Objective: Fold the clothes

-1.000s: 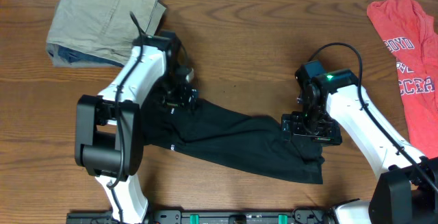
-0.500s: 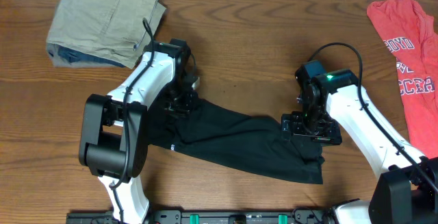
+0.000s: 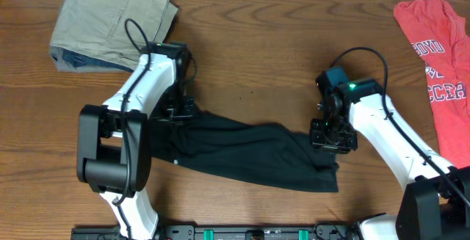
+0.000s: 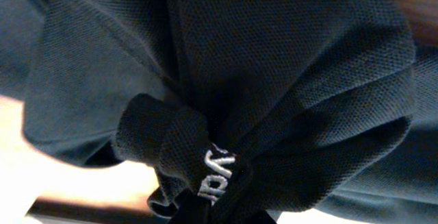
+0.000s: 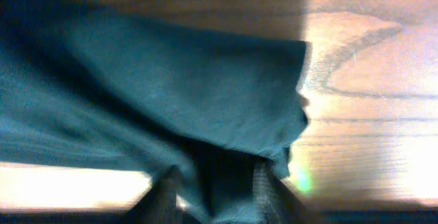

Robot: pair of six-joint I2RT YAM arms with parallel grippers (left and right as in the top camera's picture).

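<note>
The clothes point(image 3: 250, 152), a black shirt, lie as a long crumpled band across the front of the wooden table point(image 3: 257, 64). My left gripper point(image 3: 178, 110) is at its upper left end, shut on bunched fabric. In the left wrist view black cloth point(image 4: 274, 66) fills the frame, and a white embroidered logo point(image 4: 215, 176) sits right above the left gripper point(image 4: 205, 214). My right gripper point(image 3: 330, 137) is at the shirt's right end. In the blurred right wrist view, a fold of the dark cloth point(image 5: 171, 94) fills the gap between the right gripper's point(image 5: 215, 193) fingers point(image 5: 268, 190).
Folded khaki trousers point(image 3: 110, 23) lie at the back left, just behind my left arm. A red T-shirt with white lettering point(image 3: 437, 56) lies along the right edge. A black rail point(image 3: 257, 233) runs along the table's front edge.
My left gripper has shut on the shirt's left end and drawn it leftward. The right gripper's jaws have narrowed onto the cloth. The whole shirt has shifted slightly left.
</note>
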